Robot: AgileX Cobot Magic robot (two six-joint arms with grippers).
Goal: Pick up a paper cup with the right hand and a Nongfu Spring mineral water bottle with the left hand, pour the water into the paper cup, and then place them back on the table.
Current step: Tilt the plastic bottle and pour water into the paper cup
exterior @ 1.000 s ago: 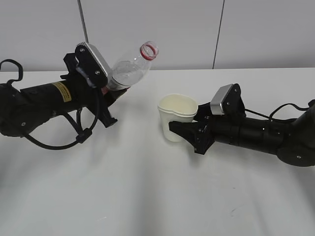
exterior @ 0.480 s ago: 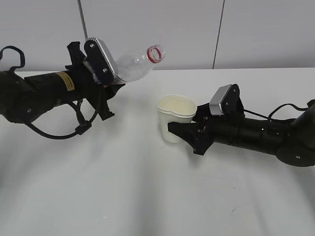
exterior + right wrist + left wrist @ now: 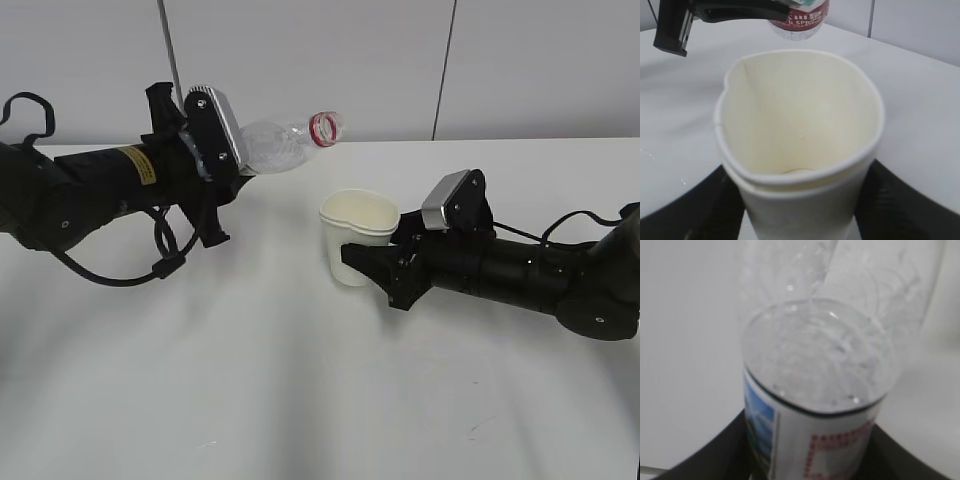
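My left gripper is shut on the Nongfu Spring mineral water bottle and holds it in the air, tipped almost level, its open red-ringed mouth pointing right, above and left of the paper cup. In the left wrist view the bottle fills the frame between the fingers. My right gripper is shut on the paper cup, squeezing its rim out of round. In the right wrist view the cup shows a cream inside, with the bottle's label above it.
The white table stretches in front of both arms. A pale wall with vertical seams stands behind. A black cable loops under the left arm.
My left gripper has lifted and tipped the bottle further over, its mouth swinging right and down toward the cup. The right gripper and cup have barely moved.
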